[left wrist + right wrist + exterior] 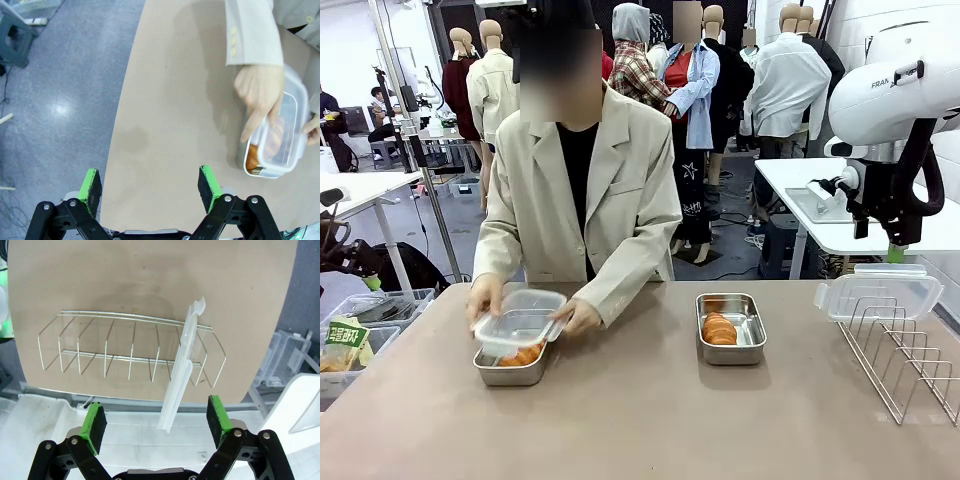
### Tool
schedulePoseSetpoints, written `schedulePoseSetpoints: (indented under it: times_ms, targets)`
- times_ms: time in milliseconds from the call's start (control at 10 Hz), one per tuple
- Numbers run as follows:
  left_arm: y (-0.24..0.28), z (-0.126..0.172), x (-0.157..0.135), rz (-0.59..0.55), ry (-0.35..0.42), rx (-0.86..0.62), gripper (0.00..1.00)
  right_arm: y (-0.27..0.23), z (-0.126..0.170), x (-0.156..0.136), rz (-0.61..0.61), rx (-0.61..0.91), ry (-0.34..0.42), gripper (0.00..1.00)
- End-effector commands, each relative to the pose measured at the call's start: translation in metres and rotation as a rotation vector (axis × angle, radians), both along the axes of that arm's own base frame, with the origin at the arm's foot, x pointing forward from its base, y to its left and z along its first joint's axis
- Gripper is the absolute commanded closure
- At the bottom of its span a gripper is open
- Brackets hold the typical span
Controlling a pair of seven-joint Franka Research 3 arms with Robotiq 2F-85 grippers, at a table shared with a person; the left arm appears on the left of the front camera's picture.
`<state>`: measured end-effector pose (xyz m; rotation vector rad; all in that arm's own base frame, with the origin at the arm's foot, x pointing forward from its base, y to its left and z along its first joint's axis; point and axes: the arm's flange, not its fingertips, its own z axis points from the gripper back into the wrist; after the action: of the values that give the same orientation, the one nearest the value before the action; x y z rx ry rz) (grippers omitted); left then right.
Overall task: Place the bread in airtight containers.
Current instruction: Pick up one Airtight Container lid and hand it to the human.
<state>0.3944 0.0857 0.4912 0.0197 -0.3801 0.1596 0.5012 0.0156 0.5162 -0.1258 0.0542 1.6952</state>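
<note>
Closest to the robot, right of the uncovered container [731,356], the right fingers [218,414] hang spread wide and empty over the wire rack [131,340] at the bench [640,420] edge. A spare lid [185,352] stands on edge in that rack, straight ahead of the gap between the two pads. Its long axis runs away from the wrist, across the rack's length, so its thin rim faces the fingers. That, I judge, is what the next move turns on: a straight descent would put one pad on each face. Left of the uncovered container, the left fingers [91,186] are likewise spread and empty, above bare bench near its edge. Farther out, the uncovered container holds one roll [719,329] and has no lid; the right arm is the nearer to it. Left of it again sits the second container [508,376] with the other roll [520,356] inside, where a person's hands [485,297] are lowering a clear lid [520,322]. From the front the spare lid presents its broad face; from the right wrist, just its edge
</note>
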Motion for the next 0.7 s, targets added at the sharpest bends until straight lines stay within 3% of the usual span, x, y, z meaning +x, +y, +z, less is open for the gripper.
schedulePoseSetpoints:
  times_ms: [0,600]
  targets:
    - [0.0005,0.0012,-0.0004,0.001,0.003,-0.001,0.00,-0.0010,0.0024,-0.0018,0.011,0.004,0.010,0.00]
    - [0.0005,0.0012,-0.0004,0.001,0.003,-0.001,0.00,-0.0010,0.0024,-0.0018,0.011,0.004,0.010,0.00]
